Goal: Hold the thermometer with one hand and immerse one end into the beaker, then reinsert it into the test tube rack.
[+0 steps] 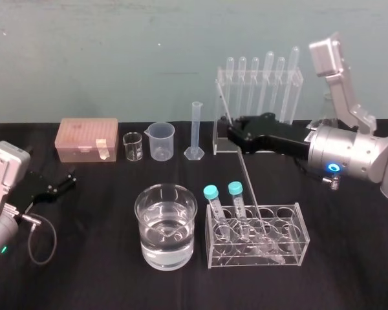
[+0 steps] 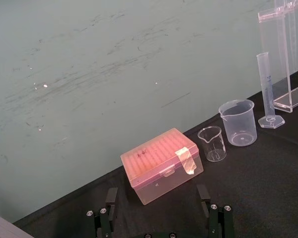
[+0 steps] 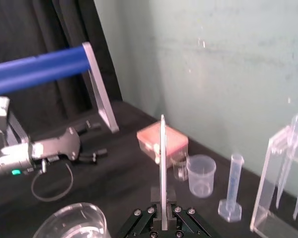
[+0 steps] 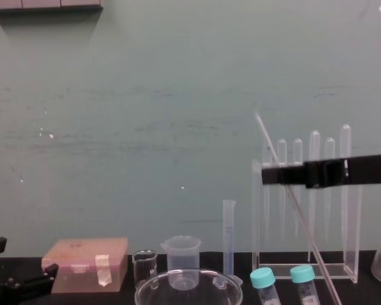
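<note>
The thermometer, a long thin glass rod, leans steeply in front of the tall acrylic test tube rack. Its top rises above my right gripper and its lower part slants down toward the low tube rack. In the right wrist view both fingers of the right gripper press on the thermometer, so it is shut on it. The chest view shows the rod crossing the gripper. The wide glass beaker holds water at front centre. My left gripper rests open at the far left.
A pink tip box, a tiny glass beaker, a plastic beaker and a graduated cylinder line the back. A low acrylic rack with two teal-capped tubes stands right of the beaker.
</note>
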{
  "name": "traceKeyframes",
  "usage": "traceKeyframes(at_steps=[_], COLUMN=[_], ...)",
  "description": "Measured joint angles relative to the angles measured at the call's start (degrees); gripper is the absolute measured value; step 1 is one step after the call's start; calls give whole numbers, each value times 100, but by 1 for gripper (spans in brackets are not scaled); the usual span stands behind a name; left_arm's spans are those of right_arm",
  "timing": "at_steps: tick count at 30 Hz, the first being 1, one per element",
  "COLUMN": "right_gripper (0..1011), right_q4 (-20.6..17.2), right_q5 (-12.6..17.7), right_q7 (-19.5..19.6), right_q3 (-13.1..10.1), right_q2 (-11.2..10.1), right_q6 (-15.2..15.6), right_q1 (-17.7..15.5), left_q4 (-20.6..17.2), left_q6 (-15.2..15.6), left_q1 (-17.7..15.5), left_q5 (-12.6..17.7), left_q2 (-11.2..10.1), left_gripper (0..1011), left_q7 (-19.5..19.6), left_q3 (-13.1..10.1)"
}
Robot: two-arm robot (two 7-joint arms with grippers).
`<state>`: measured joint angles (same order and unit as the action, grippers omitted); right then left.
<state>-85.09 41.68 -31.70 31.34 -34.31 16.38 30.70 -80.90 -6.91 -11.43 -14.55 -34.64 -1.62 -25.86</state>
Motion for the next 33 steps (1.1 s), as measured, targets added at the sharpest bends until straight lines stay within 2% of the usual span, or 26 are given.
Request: traceKeyframes(at_steps=[3,4,8,9,12,13,16,20,25,29,33], right_gripper=[56,57,57,56,57,57,57,57,56,57,57], right_q4=[-94,-161,-342,-401,-480,-480,-539,-590,-678,-786,-885], right_q5=[28,47,50,40,36,36,9,17,160,371,576], right_q7=[-7,-3,11,11,6,6,-15,-31,-143,-298,-502], right_q3=[-103,-184,-375,-454,-616,-616,-766,-889,-1049,-1178,-1257], right_q2=[-15,-30,-77,-90,-96,-96,-81,-54,-32,-48,-97], right_q6=[-320,-534,-1013,-1218,-1579,-1579,-1978,-2138,-2114,-1925,-1724], right_q1=[-144,-249,-526,-651,-901,-901,-1168,-1350,-1386,-1191,-741], left_q4=[0,0,0,0,0,0,0,0,0,0,0], left_q6=[0,0,0,0,0,0,0,0,0,0,0], left_q1=[0,0,0,0,0,0,0,0,0,0,0], left_q5=[0,0,0,0,0,0,0,0,0,0,0], left_q2=[0,0,0,0,0,0,0,0,0,0,0], left_gripper=[1008,1008,1008,1008,1008,1008,1008,1008,1008,1008,1008], left_q7=[0,0,0,0,0,0,0,0,0,0,0], left_q3=[0,0,0,0,0,0,0,0,0,0,0])
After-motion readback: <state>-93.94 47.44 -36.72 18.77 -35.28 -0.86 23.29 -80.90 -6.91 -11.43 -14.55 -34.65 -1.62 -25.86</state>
